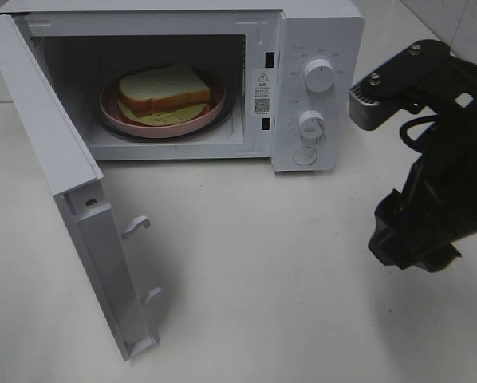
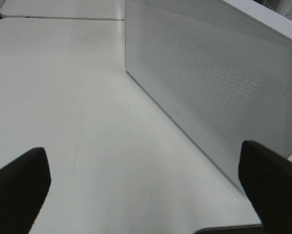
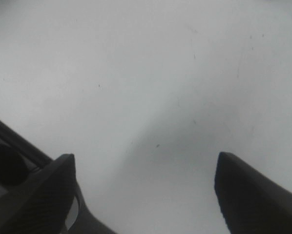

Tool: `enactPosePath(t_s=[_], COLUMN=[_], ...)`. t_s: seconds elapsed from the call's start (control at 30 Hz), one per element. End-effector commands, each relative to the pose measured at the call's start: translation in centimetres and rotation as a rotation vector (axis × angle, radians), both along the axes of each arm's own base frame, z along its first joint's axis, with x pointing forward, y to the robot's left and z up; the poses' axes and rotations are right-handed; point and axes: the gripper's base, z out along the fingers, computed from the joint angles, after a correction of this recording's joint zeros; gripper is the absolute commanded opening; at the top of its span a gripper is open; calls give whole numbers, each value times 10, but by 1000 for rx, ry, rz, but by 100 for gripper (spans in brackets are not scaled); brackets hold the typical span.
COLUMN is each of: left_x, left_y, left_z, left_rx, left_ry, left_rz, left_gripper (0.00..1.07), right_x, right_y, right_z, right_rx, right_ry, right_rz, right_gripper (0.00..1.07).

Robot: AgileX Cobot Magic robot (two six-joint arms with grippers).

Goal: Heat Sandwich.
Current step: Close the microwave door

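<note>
High view: sandwich (image 1: 163, 94) on pink plate (image 1: 115, 113) inside the microwave (image 1: 318, 40), door (image 1: 71, 199) swung wide; right arm (image 1: 438, 191) off the microwave's dial side. Left wrist view alone shows the left gripper (image 2: 143, 183), fingers spread, holding nothing, near the door's meshed outer face. Right wrist view alone shows the right gripper (image 3: 146, 190), spread over the table (image 3: 136, 73), holding nothing.
</note>
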Motion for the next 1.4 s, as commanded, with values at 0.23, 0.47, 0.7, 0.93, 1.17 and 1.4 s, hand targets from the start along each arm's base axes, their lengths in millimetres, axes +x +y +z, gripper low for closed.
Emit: enactPosePath(t_s=[0.23, 0.47, 0.7, 0.93, 1.17, 1.4], left_x=[-2, -2, -2, -2, -2, -2], left_y=[-1, -1, -1, -1, -1, -1], left_z=[-1, -1, -1, -1, -1, -1], left_rx=[-6, -6, -6, -6, -6, -6], left_ry=[-15, -15, -15, -15, -15, -15], left_rz=[0, 0, 0, 0, 0, 0], left_gripper=[98, 98, 98, 98, 98, 98], right_x=[-35, -66, -109, -137, -163, -173], right_y=[-25, -49, -83, -107, -127, -130], right_z=[23, 44, 66, 57, 36, 28], right_rx=[-1, 33, 147, 217, 222, 250], right_ry=[63, 30, -107, -201, -330, -404], right_rz=[-57, -75, -81, -143, -306, -388], right_gripper=[75, 75, 75, 75, 80, 80])
